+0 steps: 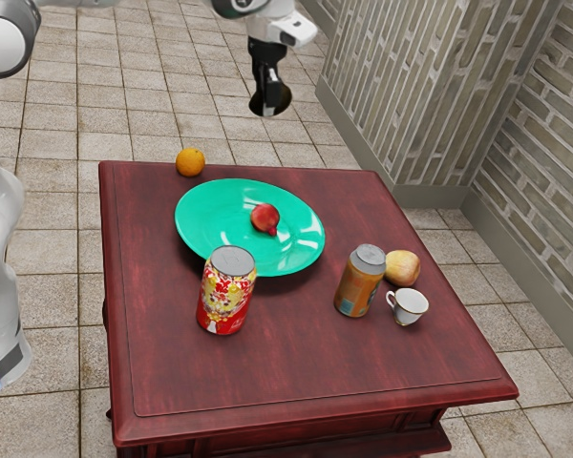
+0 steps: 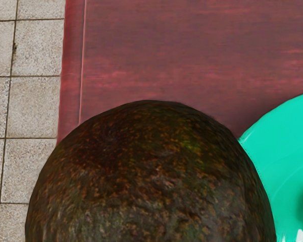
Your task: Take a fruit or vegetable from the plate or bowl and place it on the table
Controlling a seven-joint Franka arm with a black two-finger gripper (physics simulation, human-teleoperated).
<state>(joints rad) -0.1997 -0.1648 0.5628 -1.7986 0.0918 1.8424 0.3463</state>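
One dark brown avocado [image 2: 151, 176], rounded, rough-skinned, flecked green.

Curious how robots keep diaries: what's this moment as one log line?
gripper: shut on avocado | avocado: held aloft | red fruit: on plate | placement: not yet

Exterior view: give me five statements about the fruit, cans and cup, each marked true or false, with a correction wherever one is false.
1. The avocado is held in the jaws above the height of the table. True.
2. The orange lies on the green plate. False: it is on the table, off the plate.
3. The red fruit lies on the green plate. True.
4. The red can lies on its side. False: it stands upright.
5. The white cup is on the green plate. False: it is on the table, near the orange-brown can.
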